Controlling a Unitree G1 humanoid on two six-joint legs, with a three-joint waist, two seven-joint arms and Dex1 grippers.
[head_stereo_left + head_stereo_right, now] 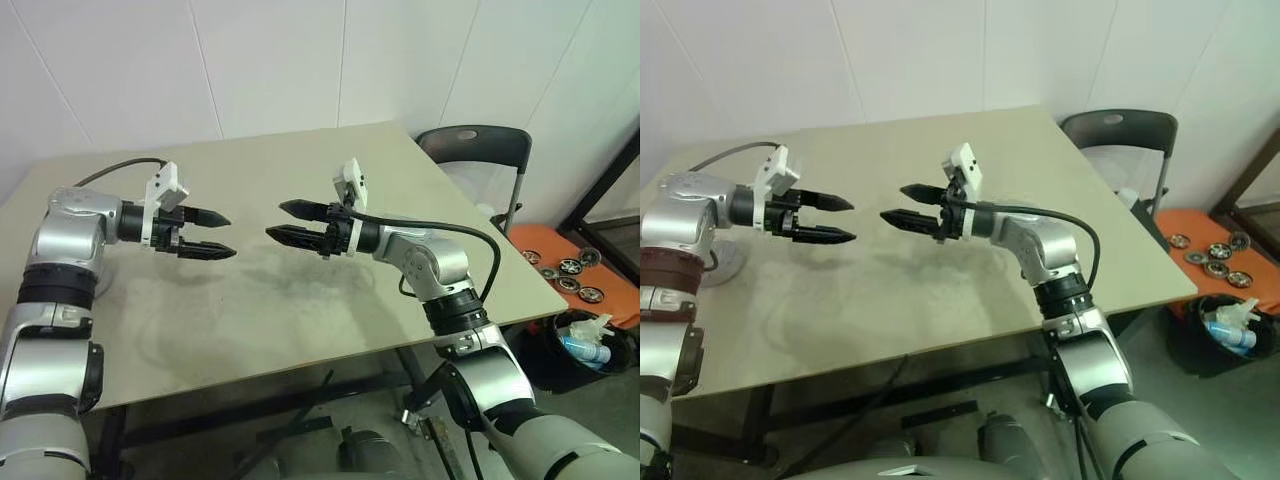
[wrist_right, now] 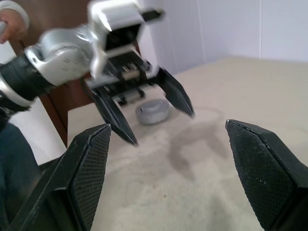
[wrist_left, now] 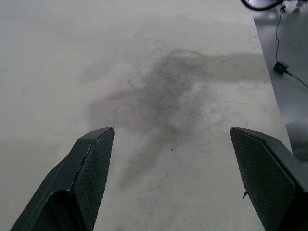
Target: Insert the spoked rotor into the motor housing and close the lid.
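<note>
Your grippers, left (image 1: 207, 233) and right (image 1: 293, 222), hung released over the table (image 1: 300, 300), grasping nothing.

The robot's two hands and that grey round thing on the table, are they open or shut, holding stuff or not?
Left hand: open, empty, above the table.
Right hand: open, empty, facing the left hand.
Grey round thing: lying on the table, untouched; what it is cannot be told.
Folding chair: unfolded, standing beside the table.
</note>
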